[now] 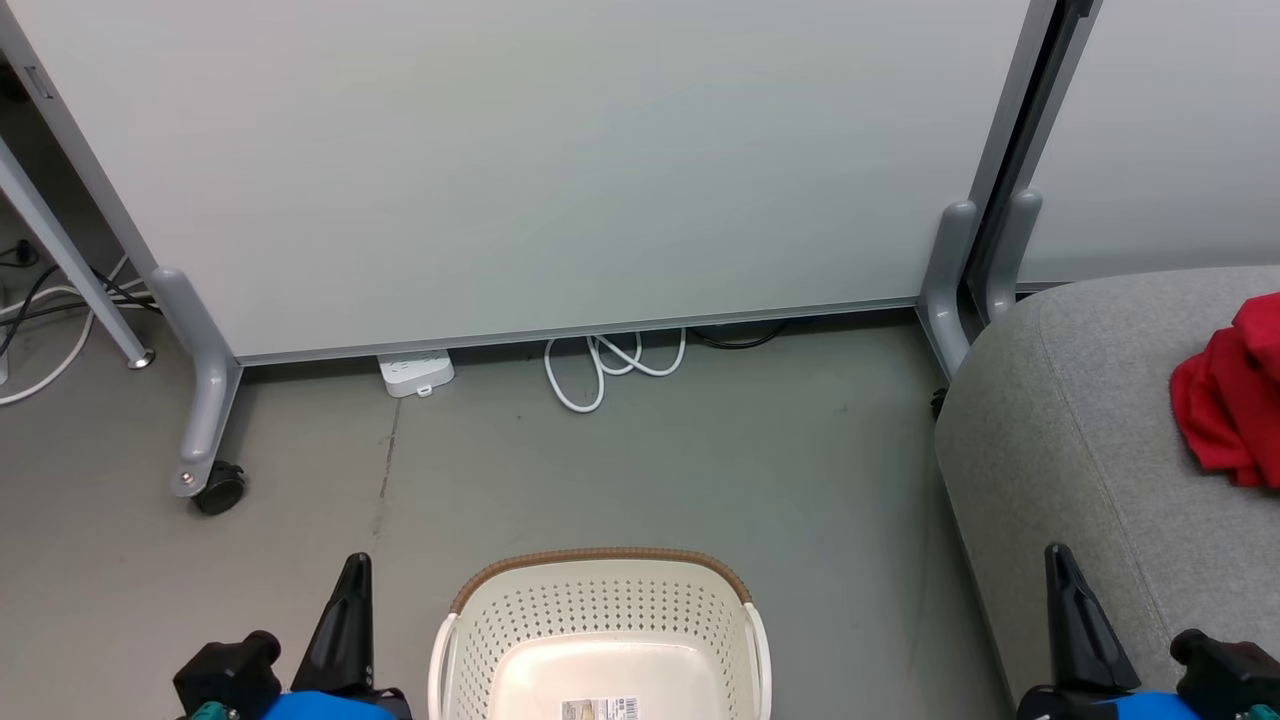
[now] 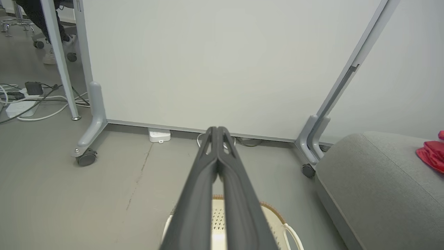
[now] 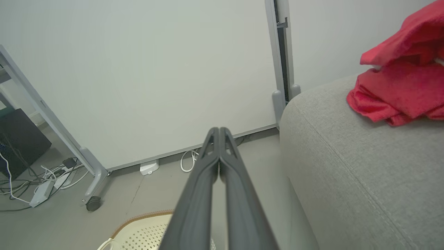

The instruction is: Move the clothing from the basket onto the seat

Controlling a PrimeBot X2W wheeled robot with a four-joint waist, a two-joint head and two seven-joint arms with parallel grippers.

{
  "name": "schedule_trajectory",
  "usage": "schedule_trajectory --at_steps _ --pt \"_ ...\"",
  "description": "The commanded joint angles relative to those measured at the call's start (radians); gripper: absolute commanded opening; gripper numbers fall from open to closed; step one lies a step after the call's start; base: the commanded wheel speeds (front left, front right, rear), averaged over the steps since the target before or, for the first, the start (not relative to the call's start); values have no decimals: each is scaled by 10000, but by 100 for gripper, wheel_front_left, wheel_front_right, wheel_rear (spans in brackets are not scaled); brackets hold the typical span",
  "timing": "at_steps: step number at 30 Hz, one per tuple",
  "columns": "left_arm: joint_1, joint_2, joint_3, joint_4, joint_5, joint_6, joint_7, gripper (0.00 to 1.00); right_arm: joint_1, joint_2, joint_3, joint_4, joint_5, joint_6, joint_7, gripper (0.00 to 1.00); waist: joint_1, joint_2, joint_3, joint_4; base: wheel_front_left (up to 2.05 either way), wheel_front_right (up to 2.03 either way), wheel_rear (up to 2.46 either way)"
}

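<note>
**Head view: both arms low, clothing on the seat**

Left gripper (image 1: 357, 568) sits at lower left, pointing up, fingers pressed together with nothing in them. The basket (image 1: 600, 554) is on the floor between the arms. Right gripper (image 1: 1057, 556) is the same, closed and empty, over the seat (image 1: 1080, 420) edge. The red clothing (image 1: 1235, 400) is heaped on it.

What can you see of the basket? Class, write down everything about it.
The basket is cream-white plastic. Its walls are full of small holes, and it has a brown woven-look rim band and white side handles. It stands upright on the grey floor, left of the seat and apart from it. Inside, only a printed label on its bottom can be seen. The picture edge cuts off its near part.
</note>
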Motion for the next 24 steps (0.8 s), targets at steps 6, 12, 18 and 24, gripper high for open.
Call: schedule_trajectory --at_steps 6,12,18,24 --pt "-240 35 229 -244 -1394 -87 316 0 -410 21 -110 -50 1427 -1 347 0 0 -1 3 -25 0 0 0" --pt "-276 38 360 -294 -2419 -123 562 0 -546 44 -163 17 2457 -2 607 0 0 -1 7 -47 0 0 0" --pt "-314 41 492 -330 -3375 -152 797 0 -680 66 -214 81 3425 -2 853 0 0 -1 9 -70 0 0 0" --pt "-361 44 631 -364 -4413 -190 1056 0 -815 90 -269 150 4465 -3 1119 0 -1 -1 13 -96 0 0 0"
